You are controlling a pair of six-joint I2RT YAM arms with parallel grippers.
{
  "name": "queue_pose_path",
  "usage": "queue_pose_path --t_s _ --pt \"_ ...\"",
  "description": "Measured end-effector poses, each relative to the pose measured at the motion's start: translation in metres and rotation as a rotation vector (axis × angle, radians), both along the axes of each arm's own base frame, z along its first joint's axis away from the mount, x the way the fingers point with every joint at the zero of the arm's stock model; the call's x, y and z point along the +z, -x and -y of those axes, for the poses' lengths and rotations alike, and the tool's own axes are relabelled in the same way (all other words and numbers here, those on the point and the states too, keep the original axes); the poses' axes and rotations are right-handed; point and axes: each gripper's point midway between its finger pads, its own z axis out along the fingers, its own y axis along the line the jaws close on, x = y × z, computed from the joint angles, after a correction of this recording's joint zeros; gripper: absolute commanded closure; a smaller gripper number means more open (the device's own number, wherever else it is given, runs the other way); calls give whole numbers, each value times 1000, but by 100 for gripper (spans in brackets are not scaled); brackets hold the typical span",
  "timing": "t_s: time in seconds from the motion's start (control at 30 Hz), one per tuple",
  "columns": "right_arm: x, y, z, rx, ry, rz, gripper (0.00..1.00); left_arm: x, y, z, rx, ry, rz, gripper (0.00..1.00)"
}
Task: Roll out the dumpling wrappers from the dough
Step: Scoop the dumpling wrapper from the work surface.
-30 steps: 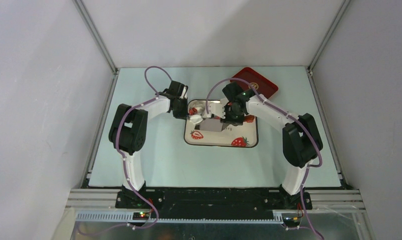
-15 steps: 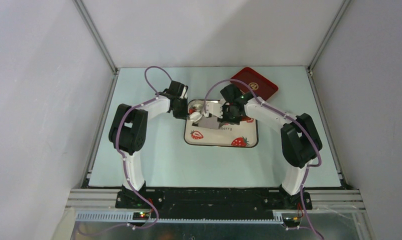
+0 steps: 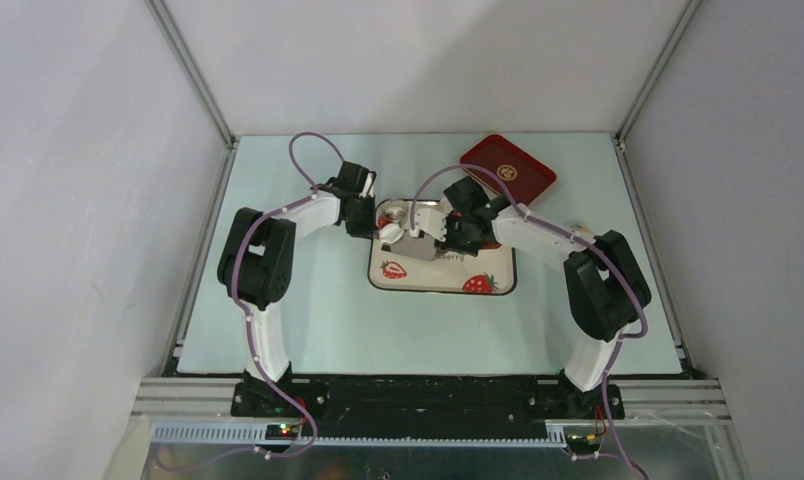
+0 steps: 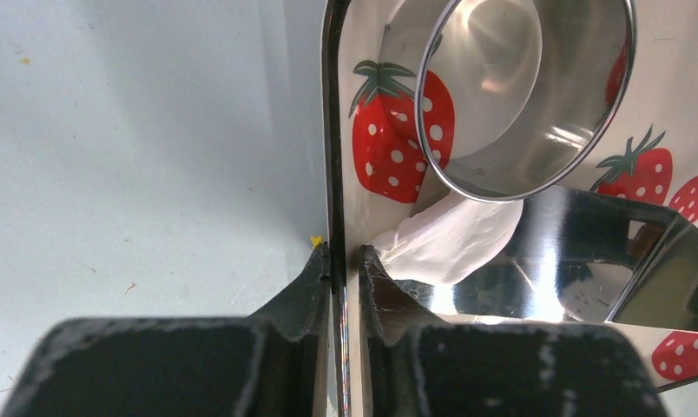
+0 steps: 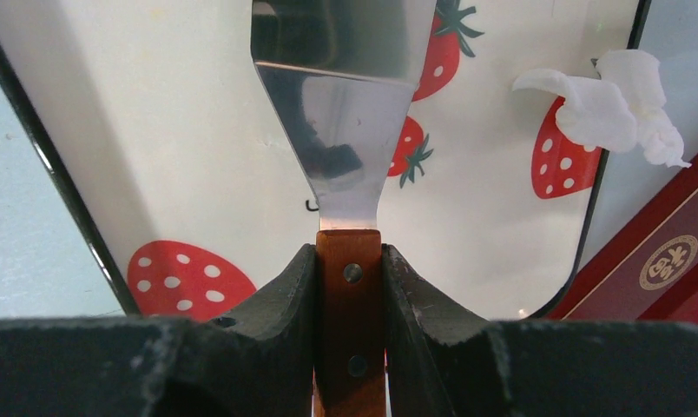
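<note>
A white tray printed with strawberries (image 3: pixel 440 282) lies mid-table. My left gripper (image 3: pixel 363 218) is shut on its left rim (image 4: pixel 332 130), one finger on each side (image 4: pixel 341 254). My right gripper (image 3: pixel 448 228) is shut on the wooden handle of a steel spatula (image 5: pixel 349 261), gripper midpoint (image 5: pixel 348 252). The blade (image 3: pixel 415 245) points left and lies on the tray against a soft white dough lump (image 4: pixel 450 239), also seen from above (image 3: pixel 389 232). A second torn white dough piece (image 5: pixel 606 109) lies by the tray's edge in the right wrist view.
A small silvery round cup (image 4: pixel 519 95) stands on the tray just beyond the dough, also in the top view (image 3: pixel 396 213). A dark red tray (image 3: pixel 513 165) lies at the back right, touching the strawberry tray's corner (image 5: pixel 667 261).
My right gripper has moved only slightly with the spatula, keeping the blade at the dough near the cup. The left gripper has stayed on the tray rim.
</note>
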Motion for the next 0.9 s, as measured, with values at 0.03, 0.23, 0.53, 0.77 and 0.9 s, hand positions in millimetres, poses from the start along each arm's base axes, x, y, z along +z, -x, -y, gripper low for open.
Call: queue_pose_path --t_s 0.03,0.23,0.53,0.77,0.9 --pt "1 2 0 -5 -8 4 100 0 0 0 0 0 0 95" --pt "-2 13 5 -41 -50 22 100 0 0 0 0 -1 1 81" --pt "-8 16 9 -89 -79 46 100 -1 0 3 -15 -15 11 51" --pt "-6 14 9 -106 -89 53 100 1 -1 6 -21 -14 20 48" --pt "3 14 8 -103 -108 69 100 1 -3 3 -13 -13 22 48"
